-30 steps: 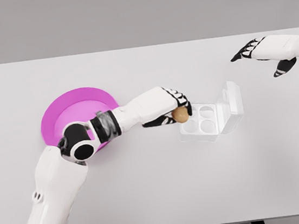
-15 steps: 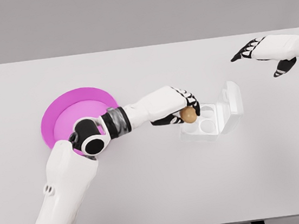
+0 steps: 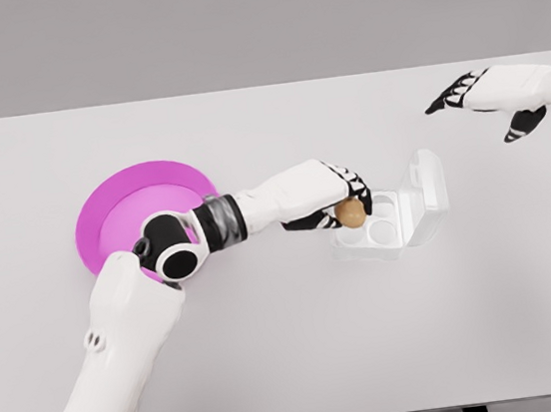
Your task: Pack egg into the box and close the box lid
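The small brown egg [image 3: 351, 214] is gripped by the curled fingers [image 3: 349, 181] of the white-and-black left hand [image 3: 327, 200], and it is now held over the far-left corner of the clear plastic four-cup egg box [image 3: 386, 221]. Over the last second the egg has been carried rightward from just outside the box's left edge to a place above its left-hand cups, while the left elbow has moved slightly rightward over the round magenta plate [image 3: 126, 219]. From this it is judged that transport is nearly done and that lowering and release into a cup come next; the lid [image 3: 430, 183], standing upright on the box's right side, has yet to be closed.

The right hand [image 3: 483, 92] is held above the far-right part of the white tabletop [image 3: 293, 345], well apart from the box, with its fingers spread and nothing in them; no change in it is seen.

Whether the egg already touches a cup cannot be told, since its underside is not shown. The transparent box walls are faint against the tabletop, and part of the plate is covered by the left forearm.
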Action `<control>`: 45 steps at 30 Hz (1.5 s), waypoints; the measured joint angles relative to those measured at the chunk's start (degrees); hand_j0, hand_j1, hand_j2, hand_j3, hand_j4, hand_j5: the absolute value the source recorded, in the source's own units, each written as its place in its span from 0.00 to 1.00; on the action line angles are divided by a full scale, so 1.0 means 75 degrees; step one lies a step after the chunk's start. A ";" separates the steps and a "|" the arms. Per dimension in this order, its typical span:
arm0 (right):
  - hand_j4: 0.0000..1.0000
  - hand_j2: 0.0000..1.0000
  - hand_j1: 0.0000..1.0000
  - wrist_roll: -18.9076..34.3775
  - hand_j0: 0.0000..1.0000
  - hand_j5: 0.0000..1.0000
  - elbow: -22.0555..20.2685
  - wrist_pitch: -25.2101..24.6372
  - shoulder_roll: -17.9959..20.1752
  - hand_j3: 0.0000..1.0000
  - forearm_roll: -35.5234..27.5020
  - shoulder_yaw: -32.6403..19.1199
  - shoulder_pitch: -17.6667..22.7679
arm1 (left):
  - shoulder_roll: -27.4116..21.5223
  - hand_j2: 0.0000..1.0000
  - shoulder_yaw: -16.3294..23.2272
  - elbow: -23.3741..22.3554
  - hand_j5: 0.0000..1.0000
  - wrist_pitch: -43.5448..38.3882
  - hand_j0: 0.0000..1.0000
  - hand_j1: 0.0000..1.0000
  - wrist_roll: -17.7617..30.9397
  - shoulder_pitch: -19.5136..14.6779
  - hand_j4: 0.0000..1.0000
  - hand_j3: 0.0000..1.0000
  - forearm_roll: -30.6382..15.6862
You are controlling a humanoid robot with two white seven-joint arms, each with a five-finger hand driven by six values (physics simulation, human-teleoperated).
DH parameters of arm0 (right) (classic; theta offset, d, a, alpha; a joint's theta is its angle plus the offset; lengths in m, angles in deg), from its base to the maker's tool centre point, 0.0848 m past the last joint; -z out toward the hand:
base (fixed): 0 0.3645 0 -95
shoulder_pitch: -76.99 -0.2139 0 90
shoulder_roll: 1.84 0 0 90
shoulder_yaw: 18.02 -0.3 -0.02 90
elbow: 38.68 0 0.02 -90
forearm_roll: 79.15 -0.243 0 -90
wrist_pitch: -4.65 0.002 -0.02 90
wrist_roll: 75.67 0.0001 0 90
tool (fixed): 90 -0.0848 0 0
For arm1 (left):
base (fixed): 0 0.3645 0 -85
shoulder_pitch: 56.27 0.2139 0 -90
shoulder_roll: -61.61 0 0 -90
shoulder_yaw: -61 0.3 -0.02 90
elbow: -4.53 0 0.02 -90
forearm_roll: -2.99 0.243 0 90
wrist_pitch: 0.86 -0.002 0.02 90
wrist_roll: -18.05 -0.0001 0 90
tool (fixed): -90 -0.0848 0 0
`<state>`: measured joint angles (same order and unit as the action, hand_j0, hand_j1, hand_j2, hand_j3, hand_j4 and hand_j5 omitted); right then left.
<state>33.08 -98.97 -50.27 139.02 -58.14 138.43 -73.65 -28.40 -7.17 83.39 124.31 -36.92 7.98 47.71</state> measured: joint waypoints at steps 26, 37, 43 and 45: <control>1.00 1.00 1.00 0.0000 1.00 1.00 0.0000 0.0000 0.0000 1.00 0.0000 0.0000 0.0000 | 0.0000 0.69 0.0062 -0.0228 0.69 0.0000 0.69 0.69 0.0000 -0.0199 0.69 0.69 -0.0027; 1.00 1.00 1.00 0.0000 1.00 1.00 0.0010 0.0000 0.0000 1.00 0.0000 0.0000 0.0000 | 0.0000 0.78 0.0048 -0.0228 0.78 -0.0001 0.78 0.78 0.0000 -0.0187 0.78 0.78 -0.0062; 1.00 1.00 1.00 0.0000 1.00 1.00 0.0002 0.0000 0.0002 1.00 0.0000 0.0000 0.0012 | 0.0000 0.98 -0.0053 -0.0150 0.98 0.0000 0.98 0.98 0.0001 -0.0246 0.98 0.98 -0.0196; 1.00 1.00 1.00 0.0000 1.00 1.00 0.0001 0.0000 0.0001 1.00 0.0000 0.0000 0.0012 | 0.0000 1.00 -0.0108 -0.0079 1.00 0.0001 1.00 1.00 0.0001 -0.0246 1.00 1.00 -0.0392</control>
<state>33.08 -98.96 -50.27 139.03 -58.14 138.43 -73.57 -28.40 -7.98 82.80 124.31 -36.92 6.13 44.77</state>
